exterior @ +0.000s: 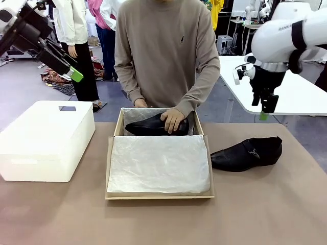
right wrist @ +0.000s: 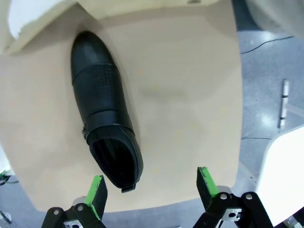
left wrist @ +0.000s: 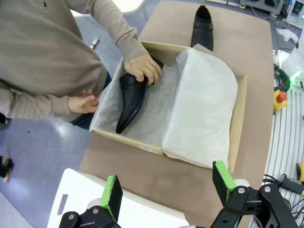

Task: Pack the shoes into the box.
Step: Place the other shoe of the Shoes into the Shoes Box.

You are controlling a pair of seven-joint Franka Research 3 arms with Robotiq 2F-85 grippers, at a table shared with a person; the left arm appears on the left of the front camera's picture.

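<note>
The left claw (left wrist: pixel 166 180) is held wide, with nothing between its green pads. It is carried high over the counter's (exterior: pixel 265 204) left part on a raised, tilted left arm and is aimed down at the box (exterior: pixel 158 195). The right claw (right wrist: pixel 151 179) is likewise spread wide and empty. It hangs from a bent right arm and points straight down, well above the heel end of the second shoe (exterior: pixel 248 153).

That shoe lies on its sole on the counter just right of the box, toe towards it. The first shoe (exterior: pixel 153 125) lies in the box's far compartment on white tissue paper (exterior: pixel 158 163), with its heel end gripped by the person's hand (exterior: pixel 172 121). The person's other hand (left wrist: pixel 83 102) is kept at the far edge of the box. The near part of the box is covered by tissue. A white box (exterior: pixel 46 138) stands left of it, apart.

Lettering on the right arm's shell is too small to be read. A small dark emblem is seen on the person's sweater.
</note>
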